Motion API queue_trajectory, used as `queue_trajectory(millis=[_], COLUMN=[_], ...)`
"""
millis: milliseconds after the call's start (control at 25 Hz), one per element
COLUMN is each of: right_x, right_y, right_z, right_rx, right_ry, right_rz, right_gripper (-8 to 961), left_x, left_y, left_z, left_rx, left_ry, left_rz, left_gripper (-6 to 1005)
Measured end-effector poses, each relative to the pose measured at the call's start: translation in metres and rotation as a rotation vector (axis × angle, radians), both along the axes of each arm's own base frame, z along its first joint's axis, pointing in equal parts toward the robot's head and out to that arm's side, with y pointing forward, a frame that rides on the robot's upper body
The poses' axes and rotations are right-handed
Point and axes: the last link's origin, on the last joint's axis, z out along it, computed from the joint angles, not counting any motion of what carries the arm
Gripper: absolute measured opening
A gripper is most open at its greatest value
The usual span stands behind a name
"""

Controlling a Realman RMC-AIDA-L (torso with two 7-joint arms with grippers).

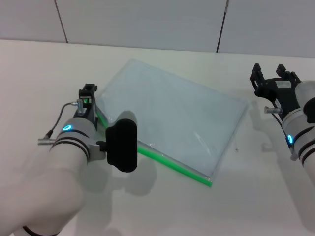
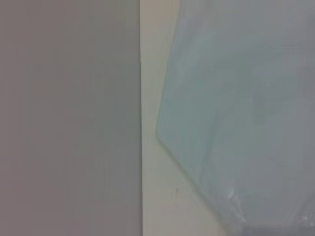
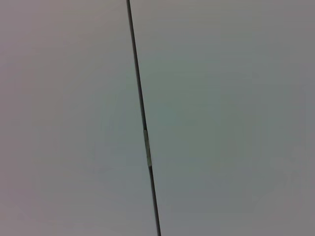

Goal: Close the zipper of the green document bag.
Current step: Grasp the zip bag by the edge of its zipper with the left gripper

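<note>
The green document bag (image 1: 172, 113) lies flat on the white table (image 1: 162, 211), turned at an angle, pale blue-grey and translucent. Its zipper (image 1: 172, 164) is a bright green strip along the near long edge. My left gripper (image 1: 88, 96) is at the left end of that strip, by the bag's left corner, and my forearm hides part of the strip. I cannot make out the slider tab. The left wrist view shows one corner of the bag (image 2: 246, 123) on the table. My right gripper (image 1: 269, 74) hovers open to the right of the bag, apart from it.
Grey wall panels (image 1: 147, 22) stand behind the table's far edge. The right wrist view shows only wall panels with a dark seam (image 3: 142, 118). Bare table surface surrounds the bag on all sides.
</note>
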Motion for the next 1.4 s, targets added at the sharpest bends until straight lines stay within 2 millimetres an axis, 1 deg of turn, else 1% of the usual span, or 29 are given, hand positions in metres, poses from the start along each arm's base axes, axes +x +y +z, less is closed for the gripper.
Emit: queue_trajectory(millis=[360, 760, 1400], right_x=[0.0, 0.0, 0.0], right_y=[0.0, 0.0, -0.001], right_z=[0.0, 0.0, 0.0], right_rx=[0.0, -0.001, 0.004], right_ry=[0.0, -0.001, 0.001], right_rz=[0.0, 0.002, 0.001], right_gripper=[556, 554, 551], left_x=[0.002, 0.003, 0.012], left_y=[-0.002, -0.004, -0.005], left_z=[-0.007, -0.011, -0.017], left_rx=[-0.034, -0.058, -0.07], left_ry=[-0.006, 0.003, 0.018], left_rz=[-0.011, -0.021, -0.068], left_gripper=[558, 526, 479])
